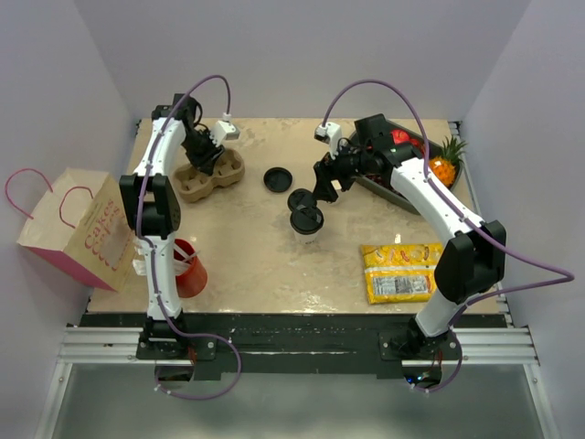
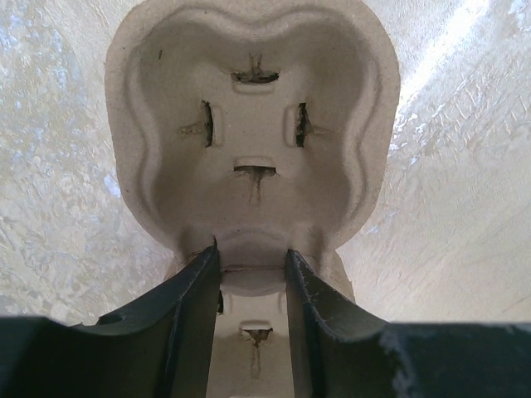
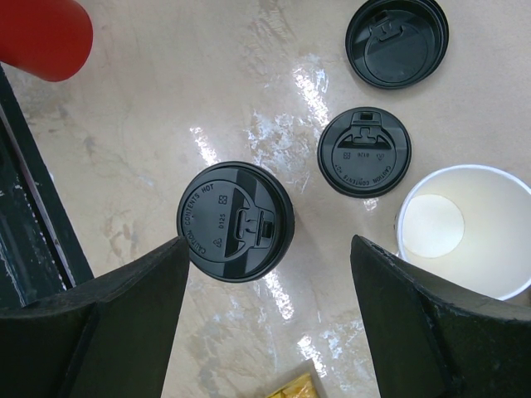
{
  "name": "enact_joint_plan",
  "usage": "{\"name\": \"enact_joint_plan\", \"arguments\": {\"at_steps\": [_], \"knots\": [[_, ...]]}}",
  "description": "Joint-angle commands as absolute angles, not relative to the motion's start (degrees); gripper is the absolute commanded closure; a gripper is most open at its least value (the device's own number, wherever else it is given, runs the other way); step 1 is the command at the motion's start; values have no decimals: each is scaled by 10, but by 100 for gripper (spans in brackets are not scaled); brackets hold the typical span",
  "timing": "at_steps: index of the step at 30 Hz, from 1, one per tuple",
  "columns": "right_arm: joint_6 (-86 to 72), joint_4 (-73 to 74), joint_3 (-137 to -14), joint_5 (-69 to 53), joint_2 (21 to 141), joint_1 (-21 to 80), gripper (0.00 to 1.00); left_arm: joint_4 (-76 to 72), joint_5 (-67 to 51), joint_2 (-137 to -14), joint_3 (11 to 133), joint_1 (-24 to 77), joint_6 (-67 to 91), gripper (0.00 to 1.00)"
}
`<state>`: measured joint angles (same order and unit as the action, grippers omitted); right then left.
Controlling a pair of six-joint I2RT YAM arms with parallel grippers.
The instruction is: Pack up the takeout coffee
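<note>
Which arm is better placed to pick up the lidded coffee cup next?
Probably right: the right end effector hangs open above the lidded cup; the left end effector is straddling the cardboard carrier.

Spread end effector above takeout coffee

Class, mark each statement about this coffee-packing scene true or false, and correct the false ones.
1. The lidded coffee cup stands on the table, outside the cup carrier. True.
2. The right gripper is clamped on that cup. False: its jaws are wide open, holding nothing.
3. Two loose black lids lie on the table. True.
4. The unlidded white cup is full of coffee. False: it is empty, its pale bottom showing.
5. The left gripper is at the paper bag. False: its fingers straddle the cup carrier's middle ridge.
</note>
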<state>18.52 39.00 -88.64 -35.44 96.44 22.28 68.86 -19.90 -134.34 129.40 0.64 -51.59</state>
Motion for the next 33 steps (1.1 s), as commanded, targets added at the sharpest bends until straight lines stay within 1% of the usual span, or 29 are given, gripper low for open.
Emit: {"name": "enact_joint_plan", "arguments": {"at_steps": [1,8,16,17,23,26,28,30,31,32,33], "knots": [[189,382,-889,-352,963,224,18,679,-201,-1331,1301,3,-514,73],[188,381,-889,-352,969,223,18,652,-227,-1295,1303,0,-484,81],[185,380,-890,-359,976,224,18,614,-251,-1253,1306,0,-452,82],[185,379,-891,-360,977,223,18,613,-251,-1252,1306,-13,-451,82],[185,383,-897,-361,978,223,18,634,-262,-1244,1305,-15,-450,82],[173,376,-888,-349,970,223,18,659,-293,-1220,1309,-15,-467,84],[154,365,-881,-332,962,216,18,695,-367,-1198,1304,-14,-507,84],[125,348,-878,-329,958,200,18,708,-424,-1154,1270,-5,-530,85],[119,345,-881,-322,959,194,18,722,-431,-1139,1252,-5,-543,84],[112,343,-888,-320,960,190,18,729,-432,-1107,1230,30,-555,84],[110,344,-892,-319,963,180,18,733,-418,-1088,1172,46,-576,84]]}}
